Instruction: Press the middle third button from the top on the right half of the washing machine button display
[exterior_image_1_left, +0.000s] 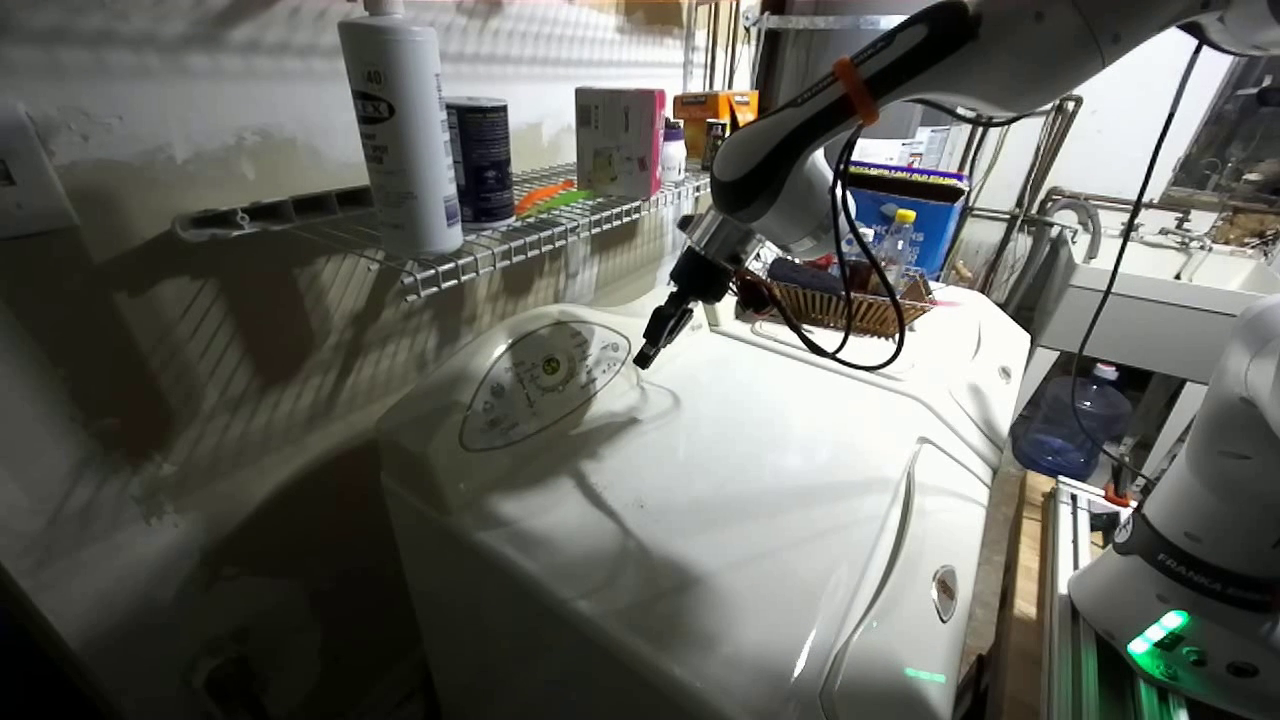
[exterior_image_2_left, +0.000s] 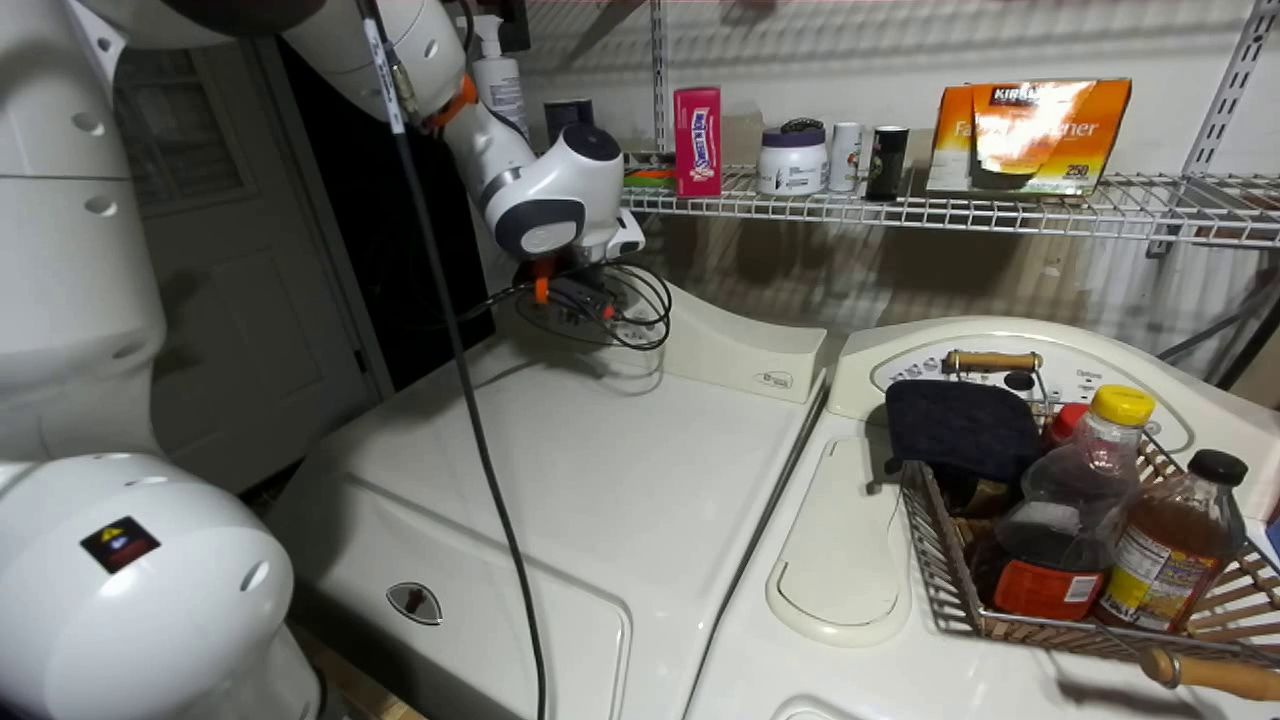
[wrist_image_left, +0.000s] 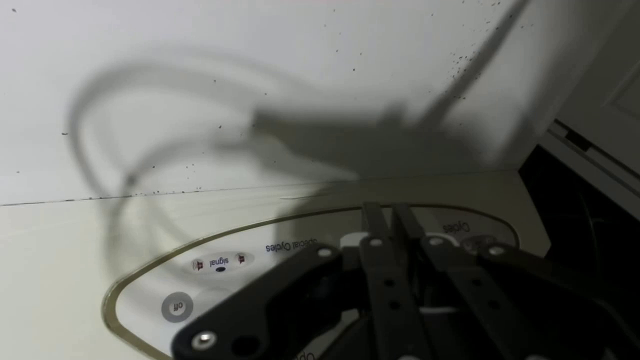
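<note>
The glossy white washing machine (exterior_image_1_left: 770, 440) fills much of an exterior view; its lid also shows in an exterior view (exterior_image_2_left: 600, 470). The oval button display (exterior_image_1_left: 515, 400) is on its raised back panel, with a round dial in the middle. In an exterior view the display (exterior_image_2_left: 640, 325) is partly behind the arm and cables. In the wrist view the display (wrist_image_left: 227, 280) appears upside down with "off", "signal" and "Special Cycles" marks; the fingers hide its middle. My gripper (exterior_image_1_left: 645, 358) hovers by the display's end, apart from it. Its fingertips (wrist_image_left: 385, 205) are nearly together, with nothing between them.
A wire shelf (exterior_image_1_left: 520, 245) with a white bottle (exterior_image_1_left: 405, 140) and boxes is on the wall above the display. A second white machine (exterior_image_2_left: 840, 540) stands beside, bearing a basket (exterior_image_2_left: 940, 560) of bottles. Loose black cables (exterior_image_2_left: 655, 310) loop around the wrist.
</note>
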